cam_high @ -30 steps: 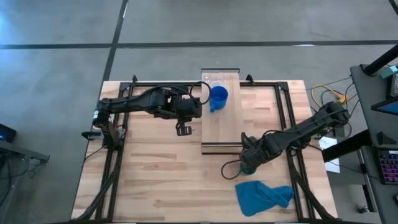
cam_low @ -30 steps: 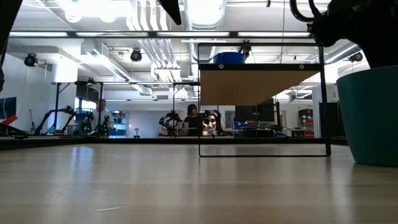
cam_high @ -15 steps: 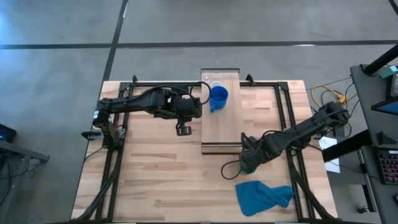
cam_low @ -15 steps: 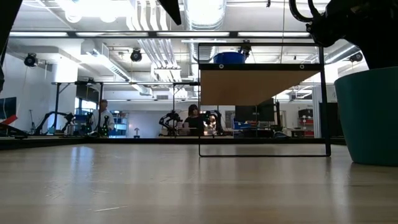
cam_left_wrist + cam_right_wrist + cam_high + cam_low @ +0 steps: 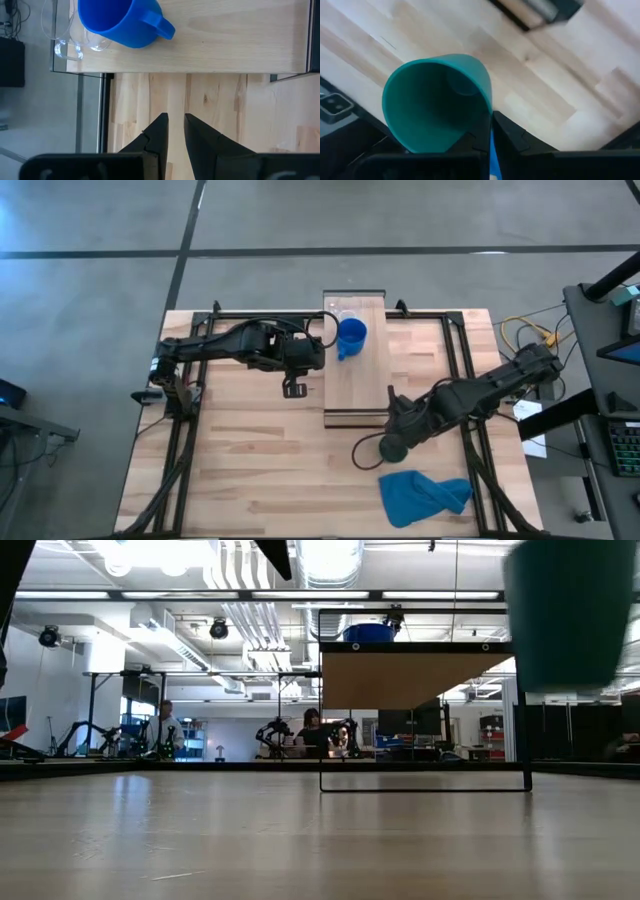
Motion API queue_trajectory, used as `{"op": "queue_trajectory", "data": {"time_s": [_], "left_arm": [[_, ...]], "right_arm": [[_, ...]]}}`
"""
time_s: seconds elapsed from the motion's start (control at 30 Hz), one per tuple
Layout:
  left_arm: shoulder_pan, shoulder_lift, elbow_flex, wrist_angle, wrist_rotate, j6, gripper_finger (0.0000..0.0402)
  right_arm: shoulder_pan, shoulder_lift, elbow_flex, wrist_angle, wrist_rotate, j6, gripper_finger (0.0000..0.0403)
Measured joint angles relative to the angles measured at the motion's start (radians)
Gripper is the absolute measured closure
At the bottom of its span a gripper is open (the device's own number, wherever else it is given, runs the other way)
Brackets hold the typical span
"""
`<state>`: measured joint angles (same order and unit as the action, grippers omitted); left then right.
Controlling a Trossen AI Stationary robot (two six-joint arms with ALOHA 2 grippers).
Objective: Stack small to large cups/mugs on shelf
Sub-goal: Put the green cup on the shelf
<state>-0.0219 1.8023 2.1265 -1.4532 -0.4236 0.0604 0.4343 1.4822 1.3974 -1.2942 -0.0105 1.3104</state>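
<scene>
The dark green cup (image 5: pixel 391 447) is off the table in my right gripper (image 5: pixel 399 434), just off the near end of the shelf (image 5: pixel 356 375); the low view shows the green cup (image 5: pixel 565 615) high above the tabletop. The blue mug (image 5: pixel 351 336) and the tiny clear cup (image 5: pixel 344 316) stand on the far part of the shelf. My left gripper (image 5: pixel 293 389) hovers slightly open over the table beside the shelf's left edge; its wrist view shows the blue mug (image 5: pixel 119 21), the clear cup (image 5: pixel 70 37) and the shelf (image 5: pixel 210 47) ahead. My right gripper (image 5: pixel 491 134) pinches the green cup's wall at the rim (image 5: pixel 488 107), one finger inside the cup and one outside. The fingers come from above. The cup is lifted clear of the table, roughly upright, with its mouth toward the wrist camera.
A crumpled blue cloth (image 5: pixel 424 494) lies near the table's near right edge, just on the near side of the held cup. Dark frame rails (image 5: pixel 456 360) run along both sides of the table. The near half of the shelf is bare wood.
My right gripper has risen, taking the green cup with it: the cup stood on the table a second ago and now hangs well above it. It has also shifted slightly toward the table's near left. The left arm has kept still.
</scene>
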Motion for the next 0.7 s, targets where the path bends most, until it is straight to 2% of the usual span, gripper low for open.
{"op": "queue_trajectory", "data": {"time_s": [0.27, 0.47, 0.7], "left_arm": [[0.0, 0.0, 0.0, 0.0, 0.0, 0.0, 0.0354], [0.0, 0.0, 0.0, 0.0, 0.0, 0.0, 0.0354], [0.0, 0.0, 0.0, 0.0, 0.0, 0.0, 0.0354]], "right_arm": [[-0.003, 0.0, 0.205, -0.087, 0.139, -0.09, 0.0394], [-0.005, 0.0, 0.237, -0.143, 0.143, -0.131, 0.0394], [-0.038, 0.0, 0.267, -0.124, 0.166, -0.207, 0.0394]]}}
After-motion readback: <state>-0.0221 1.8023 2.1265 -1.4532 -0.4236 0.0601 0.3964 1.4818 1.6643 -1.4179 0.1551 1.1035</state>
